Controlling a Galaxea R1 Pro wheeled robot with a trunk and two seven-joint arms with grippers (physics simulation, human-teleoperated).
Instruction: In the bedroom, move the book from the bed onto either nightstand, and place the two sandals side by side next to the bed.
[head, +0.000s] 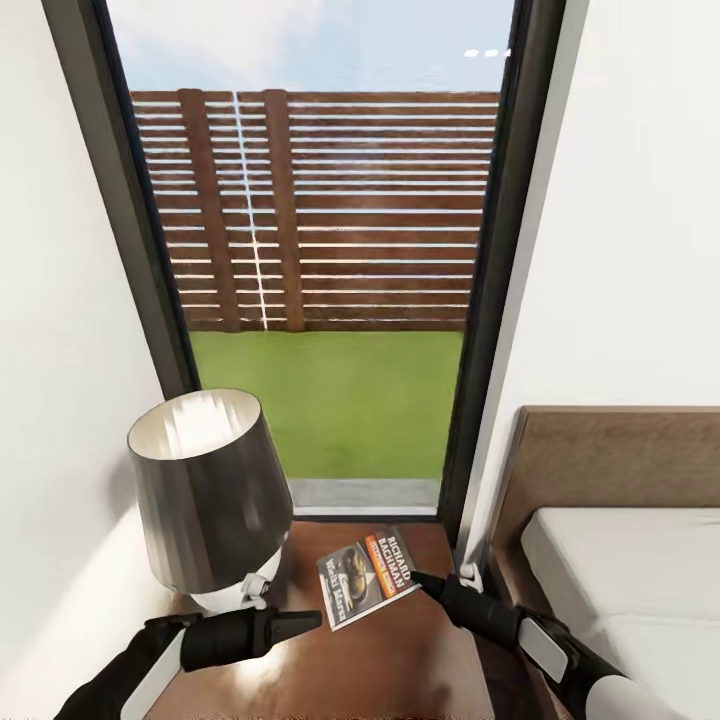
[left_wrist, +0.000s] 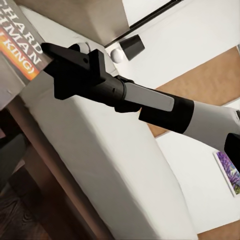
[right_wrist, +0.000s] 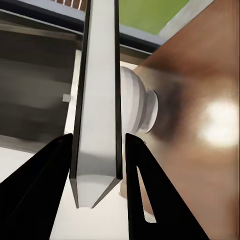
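Head view: right pincer (head: 418, 580) pinches the book (head: 366, 577) edge above the nightstand (head: 400, 660).

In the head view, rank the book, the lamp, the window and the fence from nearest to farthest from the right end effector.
1. The book, held edge-on in the right end effector above the nightstand.
2. The lamp, on the nightstand's far-left side.
3. The window, directly behind the nightstand.
4. The fence, outside beyond the grass.

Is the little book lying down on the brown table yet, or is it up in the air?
Up in the air. The right gripper pinches the dark orange-banded paperback book by its edge, tilted over the glossy brown wooden nightstand.
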